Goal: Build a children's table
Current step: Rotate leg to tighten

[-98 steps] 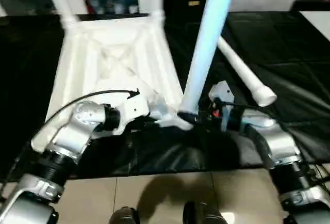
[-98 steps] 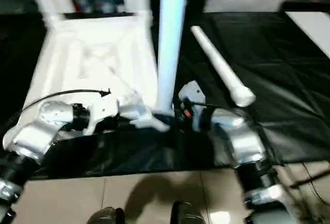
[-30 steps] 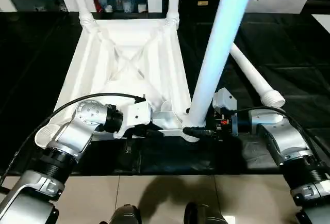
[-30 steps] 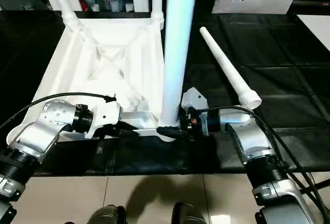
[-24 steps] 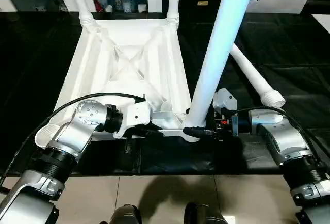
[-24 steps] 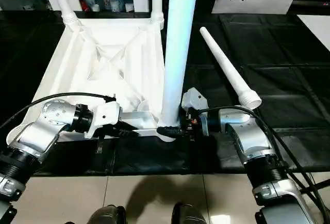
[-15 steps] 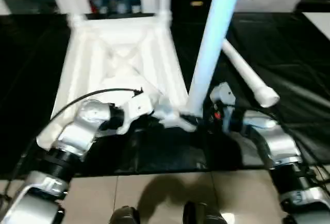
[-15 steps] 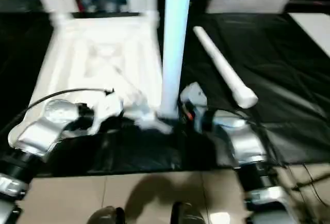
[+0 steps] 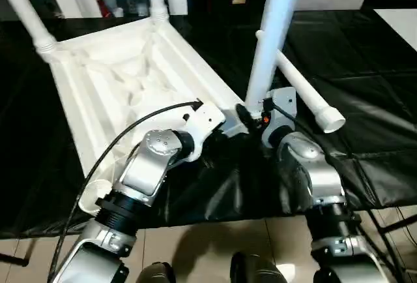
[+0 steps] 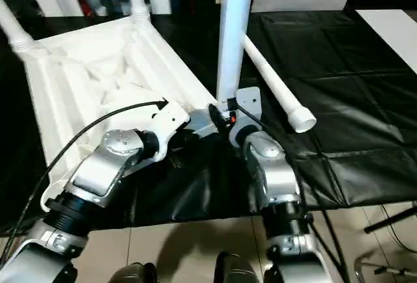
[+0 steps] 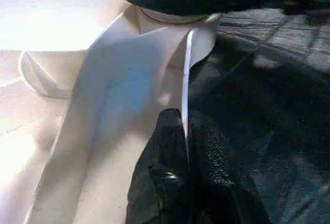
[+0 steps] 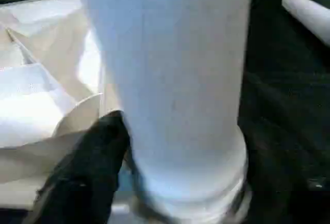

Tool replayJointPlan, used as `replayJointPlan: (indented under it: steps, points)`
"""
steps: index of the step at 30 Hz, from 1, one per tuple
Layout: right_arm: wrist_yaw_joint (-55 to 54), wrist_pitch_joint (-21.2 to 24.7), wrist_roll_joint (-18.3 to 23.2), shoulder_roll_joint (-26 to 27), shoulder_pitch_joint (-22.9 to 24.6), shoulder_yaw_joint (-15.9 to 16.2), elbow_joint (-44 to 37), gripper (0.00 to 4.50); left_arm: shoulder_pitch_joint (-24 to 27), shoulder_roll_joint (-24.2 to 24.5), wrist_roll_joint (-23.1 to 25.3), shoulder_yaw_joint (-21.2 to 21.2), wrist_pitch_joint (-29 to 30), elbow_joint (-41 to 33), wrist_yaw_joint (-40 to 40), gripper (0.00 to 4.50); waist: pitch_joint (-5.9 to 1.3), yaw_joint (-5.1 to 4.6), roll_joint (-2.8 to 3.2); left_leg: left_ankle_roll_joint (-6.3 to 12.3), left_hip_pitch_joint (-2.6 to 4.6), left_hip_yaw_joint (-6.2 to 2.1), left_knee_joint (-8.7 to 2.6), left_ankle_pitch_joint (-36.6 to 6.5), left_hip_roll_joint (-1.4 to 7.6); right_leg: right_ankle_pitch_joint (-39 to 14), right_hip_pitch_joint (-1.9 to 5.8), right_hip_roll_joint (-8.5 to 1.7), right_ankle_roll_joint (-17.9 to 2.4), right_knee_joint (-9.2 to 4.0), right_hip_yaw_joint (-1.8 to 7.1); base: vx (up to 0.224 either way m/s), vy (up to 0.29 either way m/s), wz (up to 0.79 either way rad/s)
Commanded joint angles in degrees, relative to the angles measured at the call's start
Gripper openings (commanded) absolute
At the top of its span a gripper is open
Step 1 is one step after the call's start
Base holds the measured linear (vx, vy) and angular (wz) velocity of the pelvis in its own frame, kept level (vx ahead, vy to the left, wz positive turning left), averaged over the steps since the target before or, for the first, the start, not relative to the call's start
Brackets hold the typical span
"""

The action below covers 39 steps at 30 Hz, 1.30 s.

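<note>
The upturned table top (image 9: 124,81) lay on the black-covered worktable (image 9: 365,100); the left hand (image 11: 184,146) pinched its thin rim, the right hand (image 12: 170,182) clasped the upright leg (image 9: 267,48) at its corner socket

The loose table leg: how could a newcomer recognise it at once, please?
Find the upside-down white table top on the black sheet. Right of it, past the right gripper, the loose leg lies flat on the sheet, while the other legs stand upright in corner sockets.

A black sheet (image 9: 365,100) covers the worktable, with beige floor tiles (image 9: 195,250) below its near edge.
</note>
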Motion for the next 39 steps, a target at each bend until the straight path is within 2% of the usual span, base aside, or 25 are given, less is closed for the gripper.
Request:
replayJointPlan:
  steps: [1,5,7,9,11,15,16,19,22,25,27,34,35,38,39]
  points:
    - [7.27,1.1,2.89,2.87,0.76,6.24,-1.3,3.79,-0.96,-0.78,-0.43,0.91,-3.91,-2.65,3.4,0.0,-5.03,0.19,-0.35,7.51,-0.66,-0.31,-3.31,-5.28,1.95,-14.92,4.55,-3.32,-10.3,-4.19,3.29,0.0,0.0,0.0]
    - [11.8,-0.18,3.17,-1.43,0.95,5.4,-2.32,4.13,0.13,2.34,-0.87,0.5,-7.48,-2.05,-1.39,0.0,-5.0,-0.15,-0.32,7.21,-0.73,-0.36,-3.28,-5.86,1.93,-16.19,4.55,-3.38,-9.85,-4.37,3.28,0.0,0.0,0.0]
    - [15.0,-1.17,3.26,-4.31,1.12,5.26,-2.39,4.34,0.52,3.92,-1.35,0.27,-9.47,-1.14,-3.86,0.0,-5.03,-0.09,-0.31,7.84,-0.79,-0.27,-3.14,-5.43,1.88,-15.45,4.59,-3.31,-9.9,-4.35,3.33,0.0,0.0,0.0]
    - [21.38,-3.56,3.29,-9.36,1.66,5.63,-2.28,4.46,0.91,6.75,-2.28,-0.36,-12.87,0.28,-8.07,0.0,-5.06,0.02,-0.26,8.17,-0.7,-0.21,-3.08,-5.66,1.87,-15.57,4.51,-3.26,-9.77,-4.34,3.35,0.0,0.0,0.0]
    - [22.29,-3.82,3.26,-10.05,1.67,5.56,-2.16,4.46,0.9,7.23,-2.47,-0.49,-13.31,0.57,-8.59,0.0,-4.99,0.09,-0.24,8.18,-0.71,-0.24,-3.12,-5.83,1.97,-15.75,4.52,-3.29,-9.75,-4.33,3.37,0.0,0.0,0.0]
    - [32.42,-5.63,4.37,-16.49,0.45,5.27,-0.59,4.46,0.95,12.81,-3.34,-2.86,-20.59,2.59,-18.39,0.0,-5.19,0.69,0.17,8.36,-0.35,-0.29,-3.12,-5.67,2.27,-13.78,4.34,-3.33,-11.3,-3.95,3.49,0.0,0.0,0.0]
    - [32.42,-5.63,4.37,-16.49,0.45,5.27,-0.59,4.46,0.95,12.81,-3.34,-2.86,-20.59,2.59,-18.39,0.0,-5.19,0.8,0.11,8.52,-0.31,-0.26,-3.13,-5.49,2.26,-13.33,4.3,-3.27,-11.56,-3.95,3.51,0.0,0.0,0.0]
    - [40.16,-5.62,5.78,-20.52,-0.6,7.36,-0.21,4.46,0.61,14.98,-4.87,-3.23,-26.16,5.08,-25.01,0.0,-5.17,1.52,0.2,8.95,-0.08,-0.15,-3.14,-5.4,2.36,-12.03,4.23,-3.28,-12.69,-3.78,3.56,0.0,0.0,0.0]
    - [44.64,-6.93,5.16,-22.25,-1.16,9.1,0.31,4.46,-0.11,15.73,-6.09,-3.28,-27.48,6.75,-28.36,0.0,-5.25,2.5,0.02,8.36,0.14,-0.13,-3.26,-5.53,2.74,-11.87,4.17,-3.47,-13.18,-3.51,3.69,0.0,0.0,0.0]
    - [49.24,-8.82,4.94,-23.33,-1.74,10.71,1.24,4.46,-0.92,16.77,-7.36,-3.89,-29.44,8.25,-32.3,0.0,-5.27,2.76,0.07,7.9,0.1,-0.12,-3.25,-6.04,2.7,-12.02,4.19,-3.53,-13.43,-3.39,3.68,0.0,0.0,0.0]
    - [51.47,-9.11,5.12,-23.73,-2.07,11.45,1.67,4.46,-1.15,17.36,-7.88,-4.33,-30.46,8.71,-34.59,0.0,-5.24,2.83,-0.18,7.73,-0.07,-0.16,-3.27,-6.32,2.66,-12.33,4.34,-3.6,-13.32,-3.36,3.7,0.0,0.0,0.0]
    - [54.19,-9.89,4.97,-24.41,-3.11,13.08,2.93,3.85,-1.51,17.92,-8.03,-4.38,-32.3,9.9,-37.39,0.0,-5.22,3.15,-0.29,7.42,-0.05,-0.09,-3.29,-5.53,2.76,-13.14,4.22,-3.64,-12.81,-3.43,3.76,0.0,0.0,0.0]
    - [54.43,-10.27,4.86,-24.39,-3.27,13.18,3.37,3.75,-1.73,17.92,-8.0,-4.27,-32.63,10.39,-37.39,0.0,-5.22,3.14,-0.45,7.36,-0.06,-0.07,-3.31,-5.52,2.77,-13.3,4.24,-3.63,-12.68,-3.45,3.78,0.0,0.0,0.0]
    - [55.11,-10.9,4.73,-24.36,-3.55,13.34,4.19,3.55,-2.17,17.87,-8.2,-4.1,-33.1,11.46,-37.43,0.0,-5.24,3.23,-0.34,7.22,-0.03,-0.08,-3.29,-5.6,2.75,-13.86,4.2,-3.63,-12.58,-3.46,3.75,0.0,0.0,0.0]
    - [55.39,-11.14,4.73,-24.35,-3.61,13.37,4.44,3.41,-2.26,17.86,-8.26,-4.04,-33.33,11.75,-37.56,0.0,-5.18,3.24,-0.51,7.32,-0.13,-0.04,-3.28,-5.53,2.71,-13.76,4.23,-3.6,-12.45,-3.46,3.76,0.0,0.0,0.0]
